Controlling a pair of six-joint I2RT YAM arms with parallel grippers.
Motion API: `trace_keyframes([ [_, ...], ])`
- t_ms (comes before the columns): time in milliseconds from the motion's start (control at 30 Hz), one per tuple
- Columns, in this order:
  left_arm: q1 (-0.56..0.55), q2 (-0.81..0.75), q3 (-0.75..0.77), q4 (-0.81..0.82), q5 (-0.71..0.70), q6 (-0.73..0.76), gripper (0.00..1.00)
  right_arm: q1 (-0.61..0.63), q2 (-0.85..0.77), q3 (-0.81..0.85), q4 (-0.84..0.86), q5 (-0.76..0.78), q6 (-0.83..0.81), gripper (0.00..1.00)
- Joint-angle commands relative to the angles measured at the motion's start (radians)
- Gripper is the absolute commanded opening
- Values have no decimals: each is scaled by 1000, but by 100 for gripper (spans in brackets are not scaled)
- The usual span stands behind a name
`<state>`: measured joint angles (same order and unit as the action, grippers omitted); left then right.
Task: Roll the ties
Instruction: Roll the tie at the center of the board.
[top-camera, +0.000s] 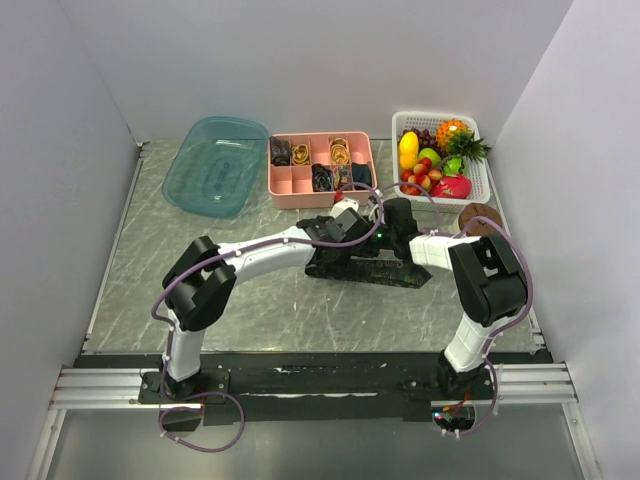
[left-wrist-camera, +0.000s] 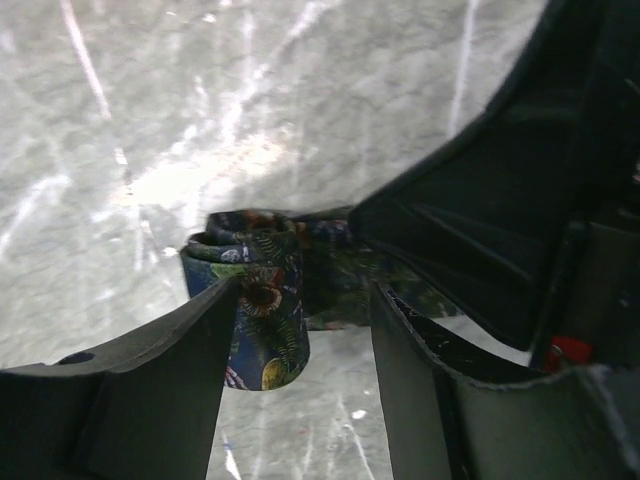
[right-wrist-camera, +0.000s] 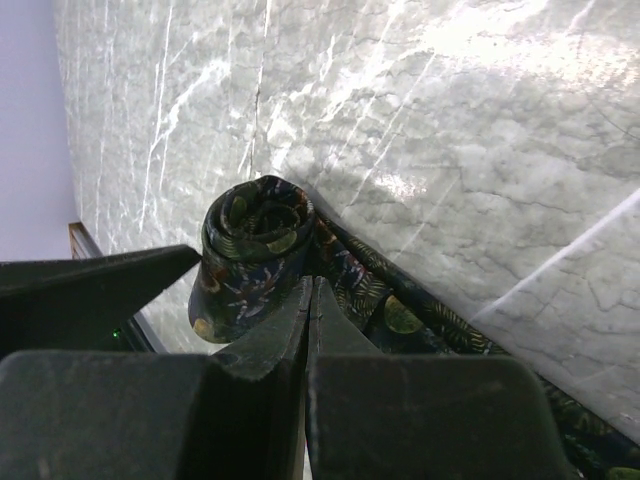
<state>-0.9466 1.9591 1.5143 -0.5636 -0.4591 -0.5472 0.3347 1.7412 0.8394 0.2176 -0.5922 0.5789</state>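
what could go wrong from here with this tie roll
1. The tie coil is only partly wound and sits loose just beyond the open left tool's tips, so it could spring open or tip over.
2. The right tool is shut with its tip at the coil's base. Pushing may slide or snag the coil instead of rolling it.
3. The unrolled tail runs off at an angle, so further turns may wind crooked.
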Motion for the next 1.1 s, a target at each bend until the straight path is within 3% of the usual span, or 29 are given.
trace_keyframes([
  [0,-8,-57,-34,92,100,-25,60,-17,-55,-22,28,-8,-13,0],
  [600,-4,11,-52,251,226,-48,63,-54,-63,-62,45,-27,-19,0],
  [833,42,-129,-91,246,194,-39,73,-53,-100,-62,28,-18,-31,0],
  [1067,156,-298,-222,263,255,-43,83,-4,-124,-37,-21,23,-62,0],
])
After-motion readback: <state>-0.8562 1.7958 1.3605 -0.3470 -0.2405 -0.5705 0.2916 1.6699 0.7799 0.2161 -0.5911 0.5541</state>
